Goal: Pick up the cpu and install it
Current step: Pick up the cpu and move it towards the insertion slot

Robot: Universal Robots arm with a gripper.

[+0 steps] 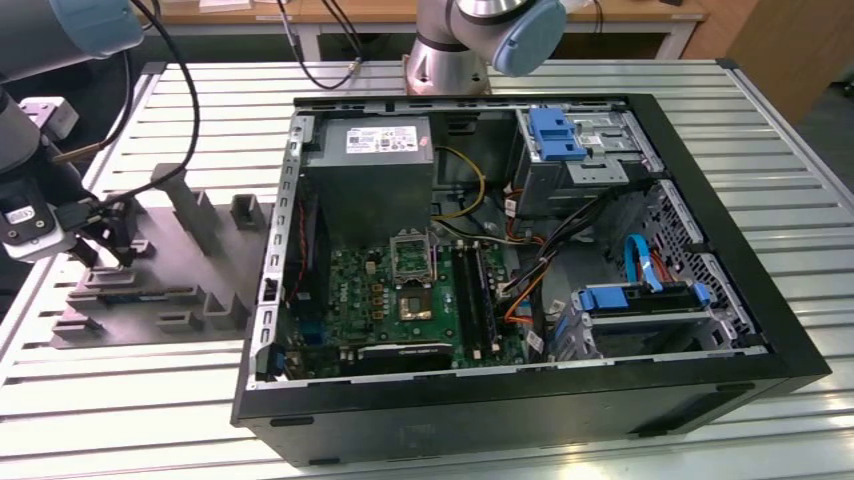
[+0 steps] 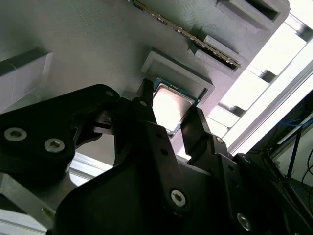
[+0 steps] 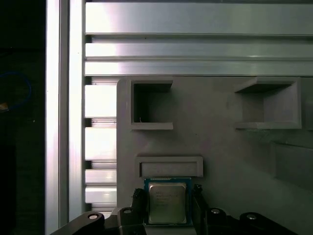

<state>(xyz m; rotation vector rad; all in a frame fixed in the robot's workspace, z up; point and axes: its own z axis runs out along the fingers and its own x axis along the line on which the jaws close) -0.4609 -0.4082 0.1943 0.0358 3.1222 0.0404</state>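
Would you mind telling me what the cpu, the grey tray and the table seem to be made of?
The cpu has a pale metal top, probably plated, with a soft sheen and a greenish board edge. The grey tray looks like matte plastic: dull, uniform, no glare. The table appears to be aluminium slats, with bright brushed reflections.

Slatted metal table [image 1: 120,400] — grey tray [image 1: 200,250] and open computer case [image 1: 534,425] on it.
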